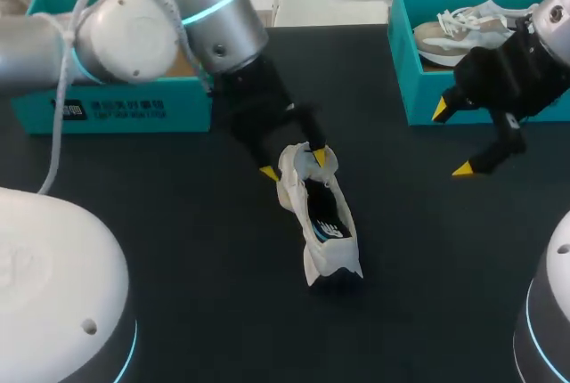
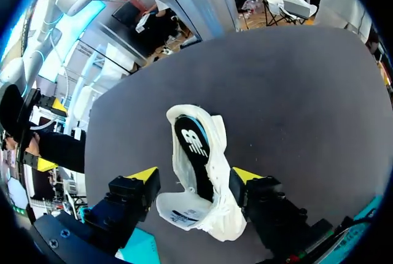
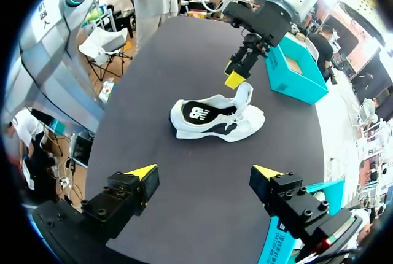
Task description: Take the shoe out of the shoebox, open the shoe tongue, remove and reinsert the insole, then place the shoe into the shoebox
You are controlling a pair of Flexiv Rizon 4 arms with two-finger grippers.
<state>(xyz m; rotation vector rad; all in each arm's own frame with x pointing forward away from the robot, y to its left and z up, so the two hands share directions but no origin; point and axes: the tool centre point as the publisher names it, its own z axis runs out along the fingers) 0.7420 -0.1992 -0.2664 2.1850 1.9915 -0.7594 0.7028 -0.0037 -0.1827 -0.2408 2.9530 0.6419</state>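
Observation:
A white shoe (image 1: pixel 321 223) lies on the dark table with its black insole (image 1: pixel 328 223) showing inside. My left gripper (image 1: pixel 294 165) stands over the shoe's far end, its fingers straddling that end. In the left wrist view the shoe (image 2: pixel 202 178) sits between the yellow tips of the gripper (image 2: pixel 195 175); one finger overlaps its edge from above and a small gap shows at the other. My right gripper (image 1: pixel 450 138) hangs open and empty above the table by the right shoebox. From the right wrist view the shoe (image 3: pixel 218 116) lies well ahead of that gripper (image 3: pixel 206 175).
A teal shoebox (image 1: pixel 116 107) stands at the back left behind my left arm. A second teal shoebox (image 1: pixel 419 89) at the back right holds a beige and white shoe (image 1: pixel 463 31). Bare dark table lies around the white shoe.

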